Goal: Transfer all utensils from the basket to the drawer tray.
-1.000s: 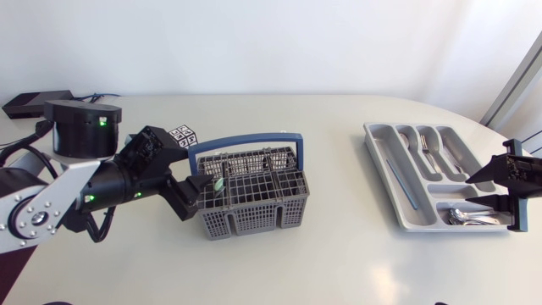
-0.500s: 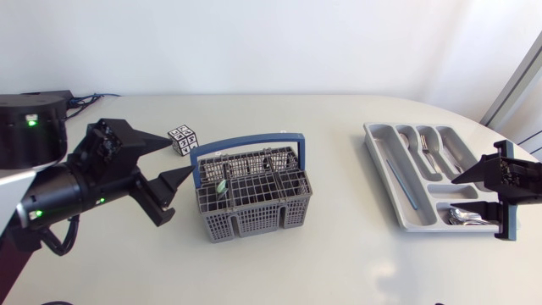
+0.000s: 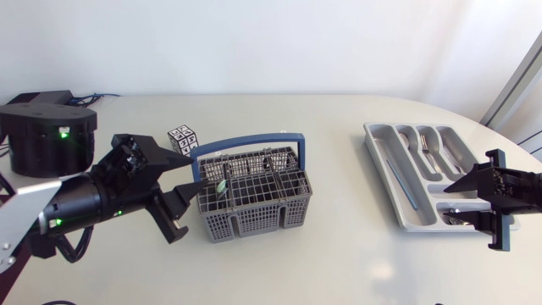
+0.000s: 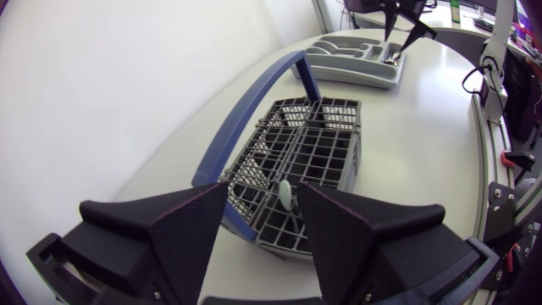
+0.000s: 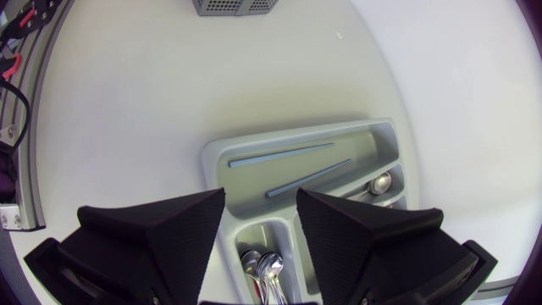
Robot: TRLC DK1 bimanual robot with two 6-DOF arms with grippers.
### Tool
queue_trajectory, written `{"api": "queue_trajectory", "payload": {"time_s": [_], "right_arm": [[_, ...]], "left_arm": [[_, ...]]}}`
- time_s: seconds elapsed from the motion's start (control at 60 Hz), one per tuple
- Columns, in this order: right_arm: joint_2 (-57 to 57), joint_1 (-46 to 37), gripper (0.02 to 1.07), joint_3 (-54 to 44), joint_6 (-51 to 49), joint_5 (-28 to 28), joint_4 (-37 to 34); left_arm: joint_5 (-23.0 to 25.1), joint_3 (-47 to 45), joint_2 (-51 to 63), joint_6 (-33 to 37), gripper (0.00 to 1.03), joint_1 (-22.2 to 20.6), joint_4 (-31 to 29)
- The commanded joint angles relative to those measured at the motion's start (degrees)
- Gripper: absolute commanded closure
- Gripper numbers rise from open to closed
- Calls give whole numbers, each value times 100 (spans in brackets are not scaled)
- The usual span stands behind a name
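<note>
Over on the left side of the table, the left arm's matte black wedge-fingered gripper [image 3: 196, 169] has swung back in toward the grey wire-mesh cutlery basket [image 3: 254, 212]. It was right at the basket a second ago and backed well off half a second ago. Its fingers are spread wide with nothing in them, tips just short of the basket's end and its blue hoop handle [image 3: 246, 137]. A pale-green-handled utensil [image 4: 286, 195] is standing in the closest compartment, dead ahead between the open fingers, so that first go looks like it came away empty and this is probably a second approach. What's in the farther compartments is hard to make out. Way across the table, the light grey plastic drawer tray [image 3: 398, 203] already holds shiny metal spoons [image 5: 262, 267] and two slim blue-grey sticks [image 5: 279, 155]. The right gripper [image 5: 261, 203] has drifted inward over the spoon section, jaws wide apart and empty. So partly done, with at least one piece left.
</note>
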Motion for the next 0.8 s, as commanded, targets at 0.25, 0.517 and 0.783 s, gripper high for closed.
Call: {"api": "queue_trajectory", "payload": {"time_s": [0.25,0.517,0.783], "right_arm": [[-155,152,44,-219,78,-83,-57],[-208,284,44,-307,157,-74,-31],[-190,372,44,-333,201,-74,-13]], "left_arm": [[162,182,1168,414,45,685,771],[250,86,1071,423,45,526,622],[215,94,1133,335,46,271,551]]}}
